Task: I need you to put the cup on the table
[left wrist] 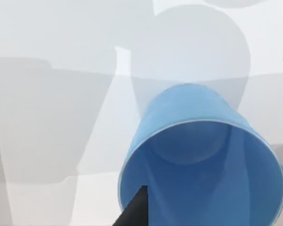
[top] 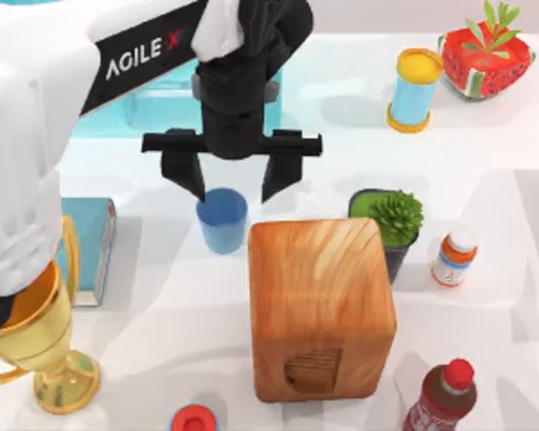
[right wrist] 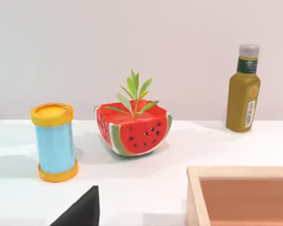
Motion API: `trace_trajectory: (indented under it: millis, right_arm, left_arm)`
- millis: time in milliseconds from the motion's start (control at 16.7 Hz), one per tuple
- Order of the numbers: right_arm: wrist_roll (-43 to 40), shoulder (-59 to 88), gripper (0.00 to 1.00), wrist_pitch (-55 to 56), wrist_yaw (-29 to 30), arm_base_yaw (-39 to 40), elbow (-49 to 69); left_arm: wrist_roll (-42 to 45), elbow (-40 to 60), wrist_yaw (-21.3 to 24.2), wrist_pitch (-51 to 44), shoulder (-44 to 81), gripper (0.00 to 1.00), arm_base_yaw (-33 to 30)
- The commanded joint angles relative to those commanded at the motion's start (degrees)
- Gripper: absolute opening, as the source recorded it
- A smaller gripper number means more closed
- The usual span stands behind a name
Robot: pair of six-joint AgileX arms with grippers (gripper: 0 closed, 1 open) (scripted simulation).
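The small blue cup (top: 223, 220) stands upright on the white table (top: 162, 305), just off the far left corner of the big wooden block (top: 319, 305). My left gripper (top: 238, 190) hangs right above it, open, with its black fingers spread wider than the cup. One fingertip (top: 196, 184) overlaps the cup's rim. The left wrist view looks down into the cup (left wrist: 203, 160), and one black fingertip (left wrist: 134, 209) shows over its near rim. A dark part of my right gripper (right wrist: 80, 212) shows in the right wrist view, far from the cup.
A potted plant (top: 391, 220) and a small bottle (top: 454, 256) stand right of the block. A teal book (top: 90, 242) and a gold trophy (top: 45, 341) are at the left. A turquoise cabinet (top: 162, 103), a yellow-lidded can (top: 413, 90) and a watermelon (top: 485, 58) stand at the back.
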Motion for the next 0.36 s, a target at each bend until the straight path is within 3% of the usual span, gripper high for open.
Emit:
trace_trajectory:
  millis: [360]
  right_arm:
    - [0.0,0.0,1.0,0.0,0.0,0.0,0.0]
  left_arm:
    - [0.0,0.0,0.0,0.0,0.0,1.0,0.0]
